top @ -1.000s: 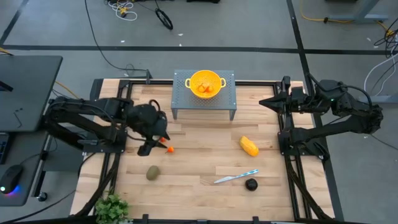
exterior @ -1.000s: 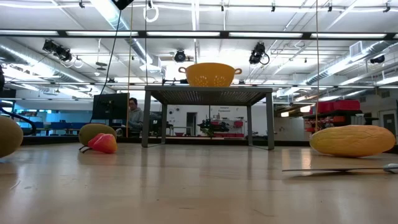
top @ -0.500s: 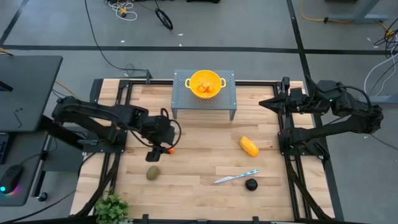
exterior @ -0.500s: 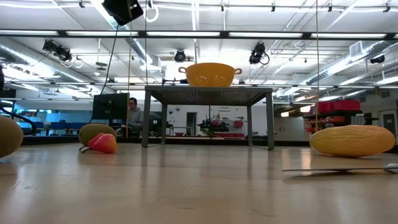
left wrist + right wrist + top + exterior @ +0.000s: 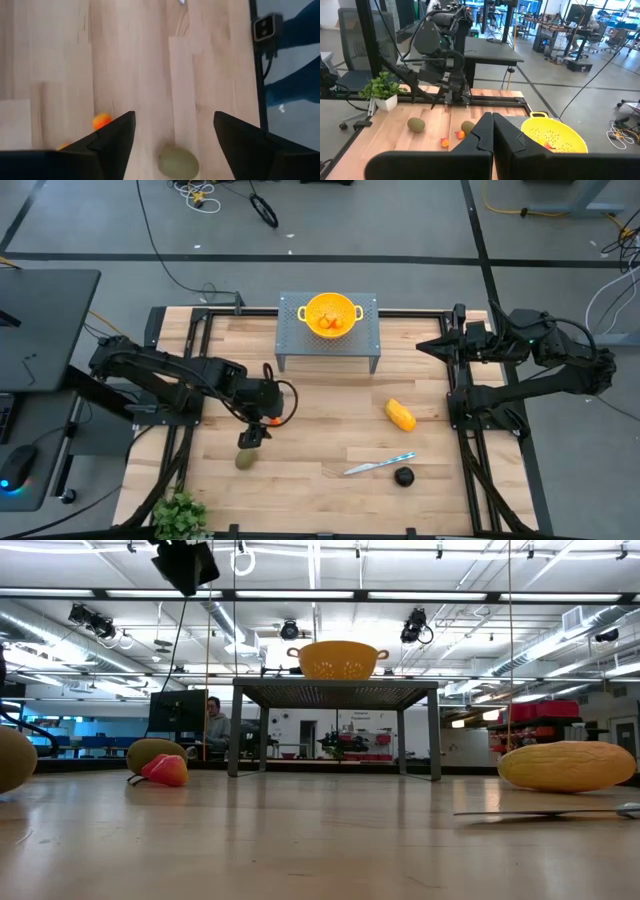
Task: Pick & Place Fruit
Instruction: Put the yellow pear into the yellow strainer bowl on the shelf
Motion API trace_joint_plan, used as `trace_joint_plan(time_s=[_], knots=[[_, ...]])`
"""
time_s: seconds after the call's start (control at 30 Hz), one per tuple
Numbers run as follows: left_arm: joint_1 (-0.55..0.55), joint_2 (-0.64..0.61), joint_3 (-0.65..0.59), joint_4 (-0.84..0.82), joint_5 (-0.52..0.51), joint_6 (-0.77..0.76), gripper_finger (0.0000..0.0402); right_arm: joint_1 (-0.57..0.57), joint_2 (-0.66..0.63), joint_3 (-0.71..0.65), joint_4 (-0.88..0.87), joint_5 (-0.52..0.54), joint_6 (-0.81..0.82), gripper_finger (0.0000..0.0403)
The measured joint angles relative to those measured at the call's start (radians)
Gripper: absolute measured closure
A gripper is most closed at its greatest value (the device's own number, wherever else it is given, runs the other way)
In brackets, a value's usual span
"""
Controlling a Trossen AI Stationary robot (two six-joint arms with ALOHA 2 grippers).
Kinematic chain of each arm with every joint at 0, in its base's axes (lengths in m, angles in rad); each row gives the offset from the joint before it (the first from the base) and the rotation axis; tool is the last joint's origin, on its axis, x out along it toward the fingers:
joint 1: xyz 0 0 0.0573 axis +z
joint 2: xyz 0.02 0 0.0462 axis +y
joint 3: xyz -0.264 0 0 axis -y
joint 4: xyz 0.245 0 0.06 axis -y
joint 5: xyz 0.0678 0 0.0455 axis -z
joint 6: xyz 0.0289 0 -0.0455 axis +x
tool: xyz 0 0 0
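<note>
- The left gripper hangs above the table with its fingers spread wide and nothing between them, seemingly lined up to come down on a fruit.
- An olive-brown oval fruit lies on the wood in the gap between those fingers, which suggests it is the intended pick; from above it sits just beside the gripper, toward the table's front edge.
- A small orange fruit rests near one finger, probably too far aside to be caught.
- The yellow colander stands on a grey perforated stand at the back, with orange pieces already in it, so it looks like the drop-off.
- A yellow-orange oblong fruit, a dark round fruit and a knife lie well apart on the right.
- The right gripper is clenched empty, parked at the table's right edge.
</note>
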Motion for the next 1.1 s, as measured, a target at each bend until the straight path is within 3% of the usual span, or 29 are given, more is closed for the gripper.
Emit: trace_joint_plan(time_s=[0.4,0.57,0.8,1.1], knots=[[-0.016,0.007,0.000,-0.004,-0.007,-0.039,0.0113,0.000,0.000,0.000,-0.007,-0.034,-0.022,0.0403],[-0.016,0.007,0.000,-0.004,-0.095,-0.018,0.0114,0.000,0.000,0.000,-0.008,-0.064,-0.018,0.0403],[-0.006,0.007,0.000,-0.005,-0.213,-0.113,0.0114,0.000,0.000,0.000,-0.008,-0.087,-0.020,0.0403],[-0.006,0.007,0.000,-0.008,-0.236,-0.109,0.0114,0.000,0.000,0.000,-0.008,-0.087,-0.023,0.0403]])
